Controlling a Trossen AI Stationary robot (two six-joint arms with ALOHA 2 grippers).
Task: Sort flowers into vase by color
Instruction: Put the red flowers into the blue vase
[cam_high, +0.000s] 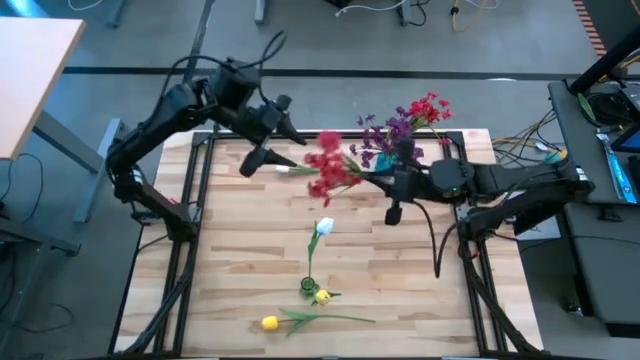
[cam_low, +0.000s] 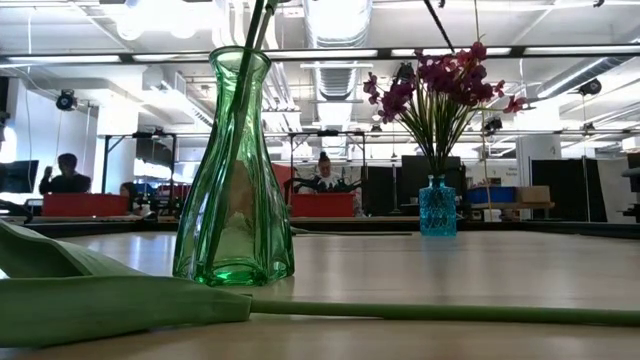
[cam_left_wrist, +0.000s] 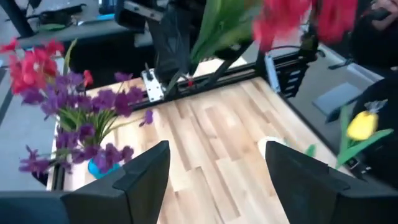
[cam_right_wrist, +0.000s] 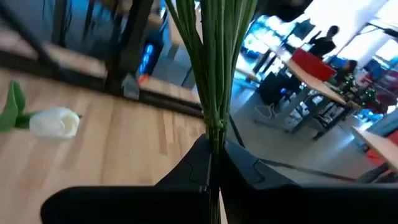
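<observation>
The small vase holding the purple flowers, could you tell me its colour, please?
Blue small vase, clearest in the low view.

High cam straight down; low cam level, close to green vase (cam_low: 232, 180); both share tabletop (cam_high: 400, 290)

Two dark jointed arms trailing black cables, with angular black fingers (cam_left_wrist: 140, 180)

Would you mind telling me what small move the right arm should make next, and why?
Probably carry the red flowers toward the blue vase, which already holds purple and red. The right pincer is shut on their stems, while the left pincer stands open and empty, so the handover looks done.
</observation>
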